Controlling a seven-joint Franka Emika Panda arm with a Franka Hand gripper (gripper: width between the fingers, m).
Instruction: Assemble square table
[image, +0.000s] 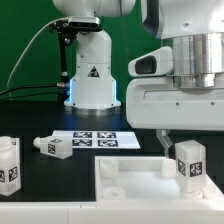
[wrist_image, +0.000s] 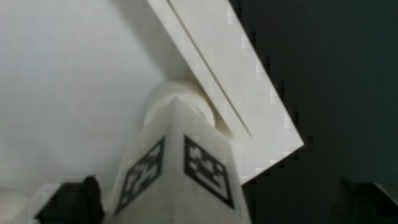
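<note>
The square table's white slab (image: 135, 178) lies at the front, with a raised rim and a round socket (image: 113, 187) showing. A white leg (image: 190, 162) with black-and-white tags stands upright on its corner at the exterior view's right. My gripper (image: 180, 148) hangs right over that leg, open, one dark finger (image: 163, 143) showing beside it. In the wrist view the leg (wrist_image: 178, 160) rises from the slab (wrist_image: 71, 80) between my gripper's (wrist_image: 217, 205) two dark fingers (wrist_image: 71, 200), with gaps on both sides. Nothing is held.
Two more tagged white legs lie on the black table at the exterior view's left, one (image: 10, 165) near the edge, one (image: 55, 148) tipped over. The marker board (image: 100, 138) lies behind the slab. The robot base (image: 90, 75) stands at the back.
</note>
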